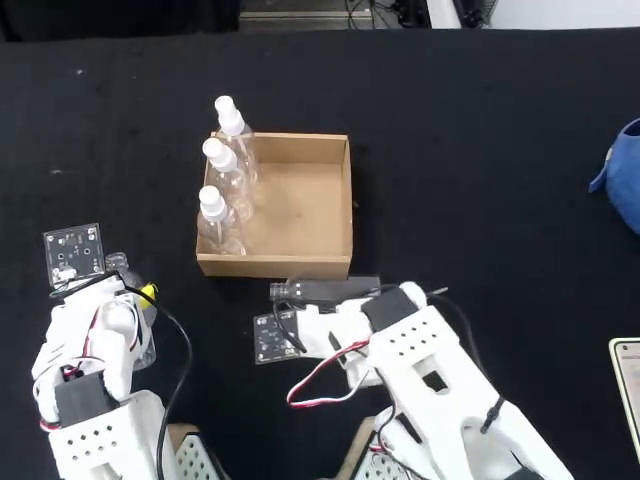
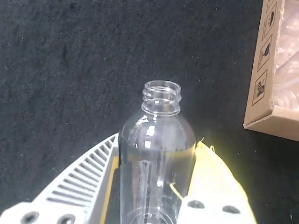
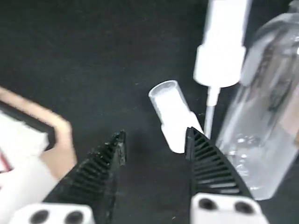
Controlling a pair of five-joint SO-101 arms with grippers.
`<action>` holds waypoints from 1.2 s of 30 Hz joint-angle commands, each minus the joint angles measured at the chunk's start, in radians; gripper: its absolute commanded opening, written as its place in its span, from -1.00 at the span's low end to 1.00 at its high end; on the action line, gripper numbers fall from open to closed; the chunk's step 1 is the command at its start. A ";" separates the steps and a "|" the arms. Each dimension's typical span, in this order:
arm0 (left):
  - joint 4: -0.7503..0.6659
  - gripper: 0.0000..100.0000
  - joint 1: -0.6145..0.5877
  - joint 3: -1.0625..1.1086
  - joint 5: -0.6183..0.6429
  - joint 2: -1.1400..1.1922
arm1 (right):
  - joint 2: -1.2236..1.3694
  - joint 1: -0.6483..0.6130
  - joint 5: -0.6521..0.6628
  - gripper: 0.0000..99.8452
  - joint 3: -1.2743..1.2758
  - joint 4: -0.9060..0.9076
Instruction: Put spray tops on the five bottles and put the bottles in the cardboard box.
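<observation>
cardboard box [image 1: 349,200] holds three capped bottles [image 1: 228,176]; left fingers [image 2: 212,179] clamp uncapped bottle [image 2: 156,154]

black table [image 1: 480,150]. tan cardboard box [image 1: 310,200]. every bottle [image 1: 232,185] clear, spray tops [image 1: 212,200] white. left gripper [image 2: 159,144] white and yellow, ribbed. right gripper [image 3: 155,140] black, ribbed. blue object [image 1: 625,170] at 3 o'clock.

I have the open cardboard box [image 1: 275,265] sitting upright. Three clear bottles stand in a row along its left inner wall, each wearing a white spray top: the far bottle [image 1: 232,125], the middle bottle [image 1: 222,165] and the near bottle [image 1: 216,215]. Off the box's near left corner, an uncapped clear bottle [image 2: 156,158] is clamped in the left gripper [image 2: 159,140]. My right wrist camera shows a bare bottle [image 3: 264,121] with a loose spray top [image 3: 220,51] and its dip tube just beside it. A capped top [image 3: 170,114] lies close by. I can't place these three against the box.
</observation>
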 commanded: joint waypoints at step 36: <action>0.003 -0.94 0.002 -0.004 0.002 -0.014 | 0.005 0.095 -0.025 -0.95 0.065 -0.184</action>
